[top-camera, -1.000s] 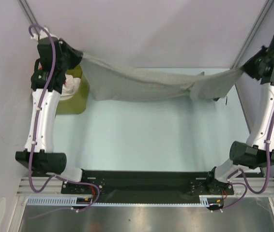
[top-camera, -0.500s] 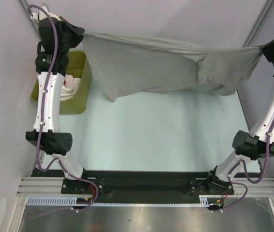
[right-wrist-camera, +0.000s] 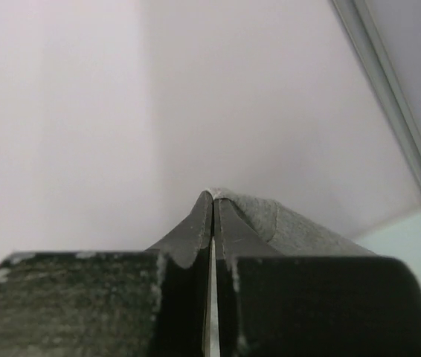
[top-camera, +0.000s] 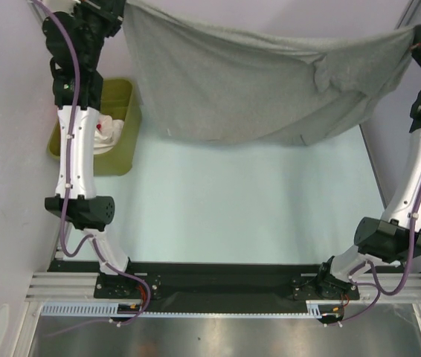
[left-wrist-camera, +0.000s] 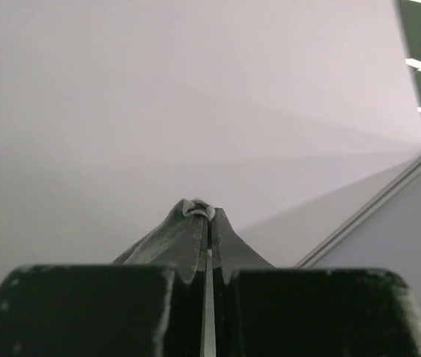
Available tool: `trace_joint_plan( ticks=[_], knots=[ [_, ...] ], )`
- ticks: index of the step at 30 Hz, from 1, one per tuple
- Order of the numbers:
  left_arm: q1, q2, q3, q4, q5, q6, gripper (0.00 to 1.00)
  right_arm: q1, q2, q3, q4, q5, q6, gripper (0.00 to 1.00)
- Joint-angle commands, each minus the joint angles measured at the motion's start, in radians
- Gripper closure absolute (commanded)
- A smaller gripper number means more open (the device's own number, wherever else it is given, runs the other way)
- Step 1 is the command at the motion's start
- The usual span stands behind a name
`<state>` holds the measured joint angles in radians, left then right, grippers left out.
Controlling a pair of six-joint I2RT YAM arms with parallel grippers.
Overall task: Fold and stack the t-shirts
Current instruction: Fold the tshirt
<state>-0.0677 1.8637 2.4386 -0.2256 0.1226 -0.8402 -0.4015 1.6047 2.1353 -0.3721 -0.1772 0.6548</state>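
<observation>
Above the far end of the desk (top-camera: 233,216), holding up the heather-grey t-shirt (top-camera: 248,82) as a wide curtain between both hands. Pinched at its upper left corner by the left hand (left-wrist-camera: 209,214), clamped tight on a small bunch of grey cloth right at the fingertips. Pinched at its upper right corner by the right hand (right-wrist-camera: 212,197), likewise closed hard on a fold of the same fabric, with more grey cloth trailing off to the right of the fingers in the wrist view.

Stretched almost taut along the top edge, dipping slightly toward the middle. Bunched and creased near the right end, with a loose flap doubled over there. Hanging with an uneven lower hem, a little lower right of centre than at the left. Cannot tell from overhead whether that hem touches the pale desk top or hangs clear of it.

At the left side of the desk, just beside the raised left arm (top-camera: 76,163): an olive-green bin (top-camera: 125,152), with white and red t-shirts (top-camera: 110,132) crumpled inside, partly hidden behind that arm and well apart from the grey one.
</observation>
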Motion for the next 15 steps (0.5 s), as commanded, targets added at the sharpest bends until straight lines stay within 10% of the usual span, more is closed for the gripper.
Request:
trace_joint_plan(
  ticks=[1,15],
  knots=[
    [0.022,-0.095,0.057,0.164,-0.004,-0.03,1.0,-0.008,-0.115,-0.02,0.323,-0.005,-0.011,1.0],
    [0.154,-0.108,0.063,0.118,0.055,-0.271,1.0,-0.028,-0.083,0.014,0.34,-0.048,0.074,1.0]
  ],
)
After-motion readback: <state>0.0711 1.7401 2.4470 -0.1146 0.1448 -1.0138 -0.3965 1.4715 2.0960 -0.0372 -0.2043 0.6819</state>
